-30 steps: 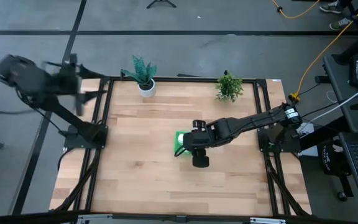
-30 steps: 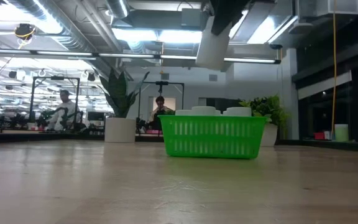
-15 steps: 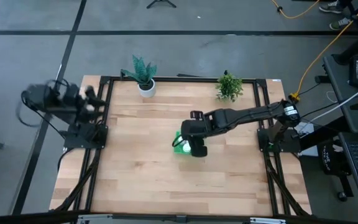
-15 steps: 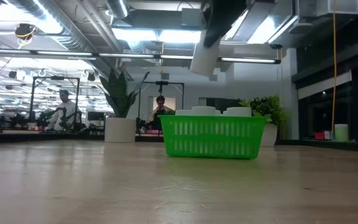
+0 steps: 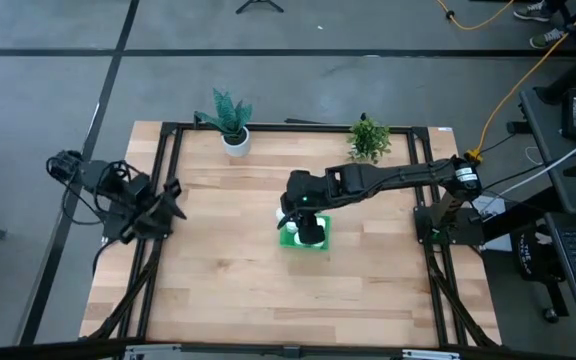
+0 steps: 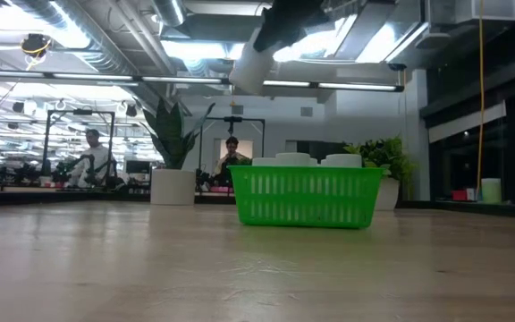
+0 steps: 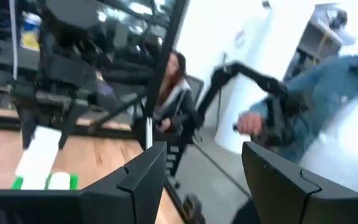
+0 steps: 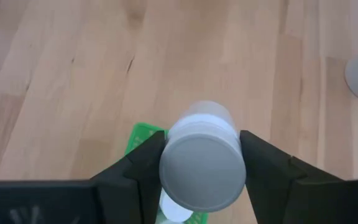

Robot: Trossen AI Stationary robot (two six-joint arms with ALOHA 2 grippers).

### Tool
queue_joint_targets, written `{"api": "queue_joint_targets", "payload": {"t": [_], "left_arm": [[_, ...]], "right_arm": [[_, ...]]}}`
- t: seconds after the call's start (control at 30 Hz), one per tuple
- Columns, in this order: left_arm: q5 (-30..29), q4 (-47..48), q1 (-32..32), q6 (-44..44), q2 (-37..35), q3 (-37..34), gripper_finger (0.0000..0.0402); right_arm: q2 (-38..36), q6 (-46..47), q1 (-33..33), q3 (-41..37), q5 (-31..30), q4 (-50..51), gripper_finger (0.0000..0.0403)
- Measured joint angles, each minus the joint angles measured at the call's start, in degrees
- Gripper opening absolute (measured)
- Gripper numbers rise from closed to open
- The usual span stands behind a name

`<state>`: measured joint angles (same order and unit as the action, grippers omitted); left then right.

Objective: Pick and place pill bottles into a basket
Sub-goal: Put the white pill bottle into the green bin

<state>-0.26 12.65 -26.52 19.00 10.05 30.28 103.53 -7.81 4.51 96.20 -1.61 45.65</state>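
White plastic, smooth and rigid: the pill bottle (image 8: 202, 155) in the right jaws (image 8: 202, 163) looks light and stiff, and most likely slippery on its rounded wall. The jaws are clamped on its sides, one finger (image 8: 135, 163) against each flank, with the flat cap end pointing toward the wrist camera. Holding across the round body like this seems the sound choice; the danger, as I judge it, is the cylinder rolling or sliding out lengthwise if the pinch eases.

Below and just beyond the held bottle sits the green basket (image 5: 320, 238) on the wooden tabletop (image 5: 228, 270). In the low view the basket (image 6: 308, 195) already carries other bottles (image 6: 341, 161), their caps showing above the rim, while the held bottle (image 6: 249, 67) hangs tilted well above it, toward one end.

Off at the tabletop's edge, the left jaws (image 7: 201, 168) stand apart and grip nothing, well away from the basket.
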Motion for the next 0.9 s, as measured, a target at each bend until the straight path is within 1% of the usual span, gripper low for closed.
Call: {"api": "queue_joint_targets", "payload": {"t": [0.13, 0.23, 0.27, 0.33, 0.4, 0.47, 0.53, 0.8, 0.9], "left_arm": [[-0.3, 7.37, 0.0, -1.28, -5.12, 0.37, 0.0193], [-2.3, 8.34, 0.0, -2.7, -10.04, -0.72, 0.018], [-3.79, 8.43, 0.0, -3.26, -9.99, -0.93, 0.0176], [-5.96, 11.62, 0.07, -4.67, -9.96, -1.37, 0.017], [-6.87, 10.86, -0.03, -4.84, -9.73, -2.31, 0.0164], [-10.43, 11.04, 0.07, -5.18, -9.75, -4.68, 0.016], [-11.18, 8.61, 0.07, -4.05, -9.96, -7.63, 0.0157], [-10.16, -9.66, 0.11, -0.15, -10.0, -19.29, 0.015], [-9.78, -12.41, 0.21, 2.06, -10.02, -23.97, 0.015]], "right_arm": [[-0.01, 2.67, -0.02, 0.0, -0.24, -0.11, 0.0178], [-0.02, 5.41, 0.0, 0.0, -2.53, -0.71, 0.0178], [-0.02, 6.05, 0.0, -0.02, -3.14, -0.79, 0.0178], [-0.02, 6.14, 0.14, -0.02, -3.67, -1.24, 0.0178], [-0.02, 6.06, 0.39, -0.02, -3.96, -1.62, 0.0178], [-0.02, 5.79, 0.42, -0.02, -4.07, -1.61, 0.0178], [-0.02, 5.55, 0.44, -0.02, -4.04, -1.57, 0.0178], [-0.02, 3.18, 0.38, -0.02, -4.03, -1.33, 0.0178], [-0.02, 2.93, 0.39, -0.02, -4.02, -1.35, 0.0178]]}}
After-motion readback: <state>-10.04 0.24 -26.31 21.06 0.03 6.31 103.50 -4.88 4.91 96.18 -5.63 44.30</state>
